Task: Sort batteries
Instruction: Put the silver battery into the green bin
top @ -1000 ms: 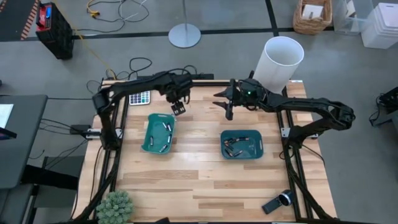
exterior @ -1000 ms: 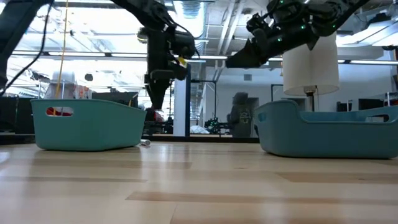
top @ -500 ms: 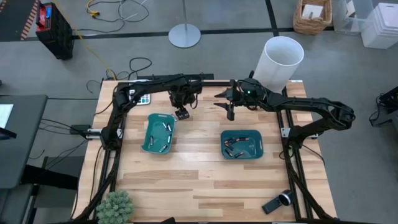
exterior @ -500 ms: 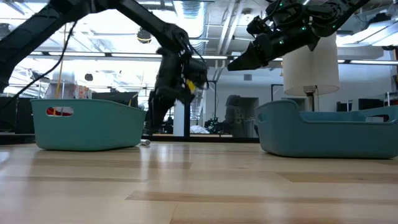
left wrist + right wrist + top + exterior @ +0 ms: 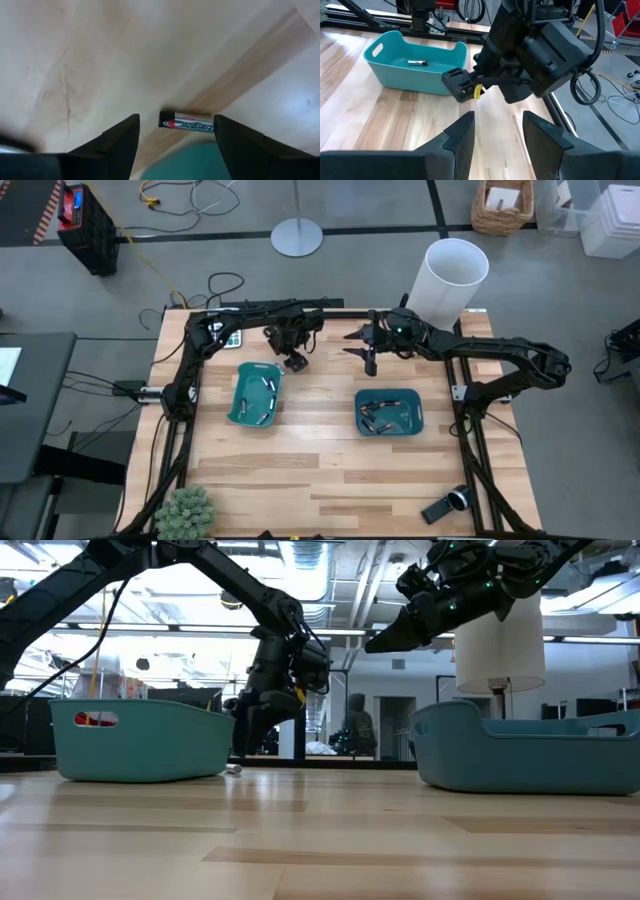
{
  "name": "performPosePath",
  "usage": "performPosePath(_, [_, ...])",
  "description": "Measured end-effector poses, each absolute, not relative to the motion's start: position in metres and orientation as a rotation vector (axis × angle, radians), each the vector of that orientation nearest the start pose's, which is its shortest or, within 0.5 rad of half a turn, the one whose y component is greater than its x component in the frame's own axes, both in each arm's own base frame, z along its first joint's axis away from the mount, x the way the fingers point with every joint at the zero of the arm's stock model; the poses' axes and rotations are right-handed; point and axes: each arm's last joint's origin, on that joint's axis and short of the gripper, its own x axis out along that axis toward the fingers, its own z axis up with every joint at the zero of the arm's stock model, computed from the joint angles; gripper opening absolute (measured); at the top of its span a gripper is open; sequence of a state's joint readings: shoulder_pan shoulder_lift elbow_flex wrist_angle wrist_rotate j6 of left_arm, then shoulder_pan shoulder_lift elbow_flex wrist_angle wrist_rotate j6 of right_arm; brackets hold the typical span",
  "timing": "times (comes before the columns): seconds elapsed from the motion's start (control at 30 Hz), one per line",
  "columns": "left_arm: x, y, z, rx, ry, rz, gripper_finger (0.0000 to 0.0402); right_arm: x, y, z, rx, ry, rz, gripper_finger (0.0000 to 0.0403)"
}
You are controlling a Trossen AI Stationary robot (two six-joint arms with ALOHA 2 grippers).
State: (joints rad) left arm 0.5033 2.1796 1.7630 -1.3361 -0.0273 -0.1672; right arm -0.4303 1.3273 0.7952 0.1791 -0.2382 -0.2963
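Observation:
My left gripper [image 5: 294, 361] is low over the table by the far right corner of the left teal tray [image 5: 240, 408]. It is open. In the left wrist view its fingers stand on either side of a silver, dark-ended battery [image 5: 186, 121] lying flat on the wood beside the tray's rim [image 5: 197, 161]. That battery also shows as a speck [image 5: 233, 769] in the low view. The left tray holds silvery-white cells [image 5: 265, 386]; the right tray [image 5: 416, 424] holds dark ones [image 5: 377, 416]. My right gripper [image 5: 367, 361] hangs open above the table, between the trays toward the far edge.
A grey calculator [image 5: 226, 337] lies at the far left corner. A lamp with a white cylindrical shade [image 5: 450, 280] stands beyond the far right corner. A handheld device [image 5: 447, 505] and a plant [image 5: 185, 510] sit at the near edge. Bare wood lies between the trays. A person [image 5: 358, 730] stands in the room behind.
My left gripper has come down toward the table beside the left tray's far right corner, turning as it came.

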Motion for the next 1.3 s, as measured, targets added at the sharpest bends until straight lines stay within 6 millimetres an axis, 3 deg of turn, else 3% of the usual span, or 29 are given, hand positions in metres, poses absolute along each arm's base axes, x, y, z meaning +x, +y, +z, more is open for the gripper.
performPosePath(0.2, [0.347,0.198,0.180,-0.646,1.686,0.662,0.0257,0.265,-0.112,0.254,-0.177,0.359,-0.131,0.0179])
performPosePath(0.57, [0.334,0.191,0.153,-0.794,1.731,0.718,0.0257,0.266,-0.111,0.253,-0.183,0.367,-0.122,0.0179])
performPosePath(1.03, [0.351,0.174,0.149,-0.796,1.660,0.621,0.0255,0.265,-0.111,0.252,-0.183,0.378,-0.120,0.0179])
performPosePath(1.17, [0.354,0.171,0.149,-0.764,1.648,0.594,0.0238,0.265,-0.111,0.252,-0.181,0.378,-0.121,0.0179])
performPosePath(1.3, [0.358,0.170,0.148,-0.717,1.629,0.574,0.0192,0.265,-0.111,0.252,-0.179,0.378,-0.121,0.0179])
